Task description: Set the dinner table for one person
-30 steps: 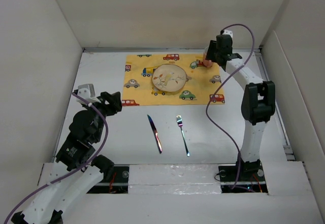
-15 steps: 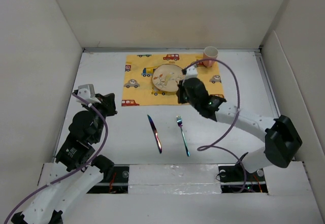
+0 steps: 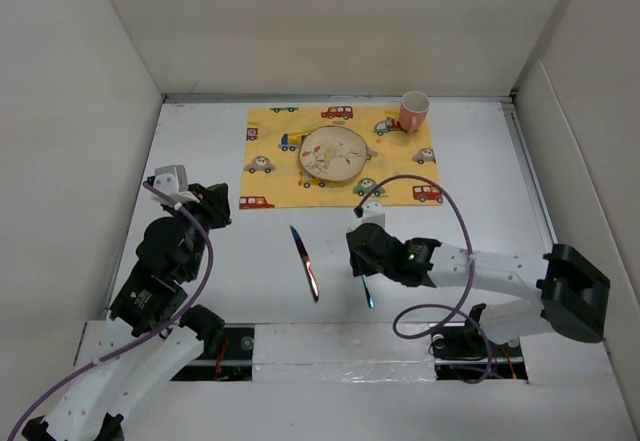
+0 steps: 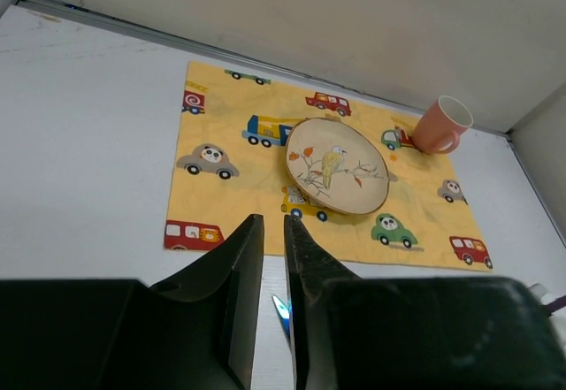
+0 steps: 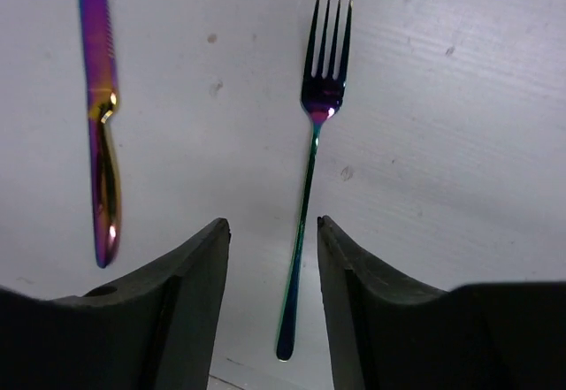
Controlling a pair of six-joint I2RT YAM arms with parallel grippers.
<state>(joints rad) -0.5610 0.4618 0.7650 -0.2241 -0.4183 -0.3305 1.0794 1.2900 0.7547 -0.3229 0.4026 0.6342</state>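
Hovering over the fork (image 5: pixel 309 169), the right gripper (image 5: pixel 272 231) has its jaws spread, one finger on each side of the slim handle, with nothing pinched between them. Whether the fingertips already reach down to the dinner table (image 3: pixel 200 141) cannot be told from these views.

The fork lies flat on the bare white top, near the middle and on the arms' side of the yellow vehicle-print mat (image 3: pixel 400 166). Its long axis runs away from the arm bases: tines toward the mat, handle end toward the near edge. The jaws stand across that axis over the lower handle, so closing them should catch the handle squarely. That is a judgement, since the handle is thin and lies flush on the surface.

The iridescent knife (image 3: pixel 305 263) lies to the left of the fork, apart from it and roughly parallel, blade tip toward the mat. The right arm is plainly the nearer one. The left gripper (image 4: pixel 274 222) hangs well off to the left, its fingers almost pressed together with a thin slit between them, and it holds nothing.

On the mat, the bird-painted plate (image 3: pixel 332 153) sits near the centre and the pink cup (image 3: pixel 413 111) at the far right corner. Cloth shows free on both sides of the plate, and the bare table right of the fork gives room to lift and swing.
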